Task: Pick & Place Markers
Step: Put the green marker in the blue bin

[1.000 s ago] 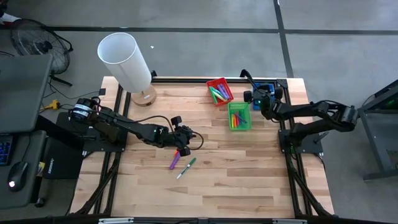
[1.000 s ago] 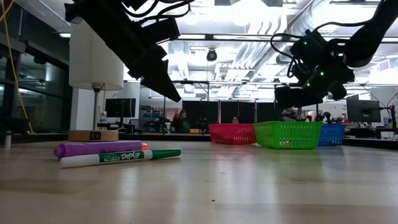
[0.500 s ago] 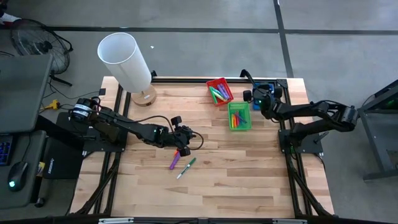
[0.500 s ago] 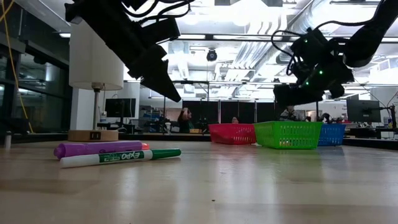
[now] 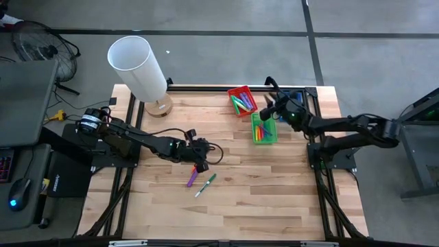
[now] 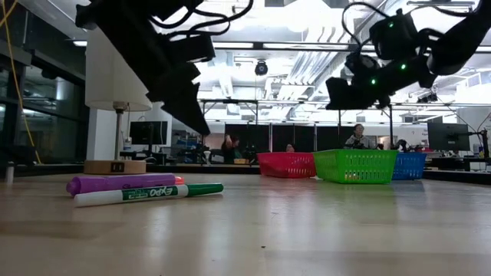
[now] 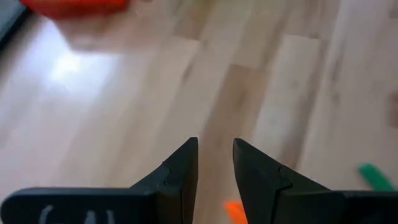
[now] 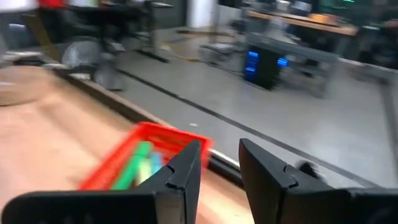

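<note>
Three markers lie on the wooden table: a purple one (image 5: pixel 192 179) (image 6: pixel 123 183), a white one with a green cap (image 5: pixel 204 185) (image 6: pixel 149 193) and an orange one (image 5: pixel 203 167) (image 7: pixel 234 211). My left gripper (image 5: pixel 200 158) (image 7: pixel 216 155) hangs open just above the orange marker, pointing down at a slant, nothing between its fingers. My right gripper (image 5: pixel 267 112) (image 8: pixel 221 158) is open and nearly level above and just beyond the far edge of the green tray (image 5: pixel 263 128). It faces the red tray (image 5: pixel 242 100) (image 8: pixel 143 155). Both trays hold markers.
A white lamp (image 5: pixel 137 65) with a wooden base (image 5: pixel 159 106) stands at the far left of the table. A blue tray (image 6: pixel 410 165) sits at the far right behind the green one, partly hidden by my right arm. Bare wood lies near the front edge.
My right gripper has moved from over the blue tray toward the table's left, risen, and tipped up to nearly level. My left gripper has stayed in place and rolled a little at the wrist. The markers have not moved.
</note>
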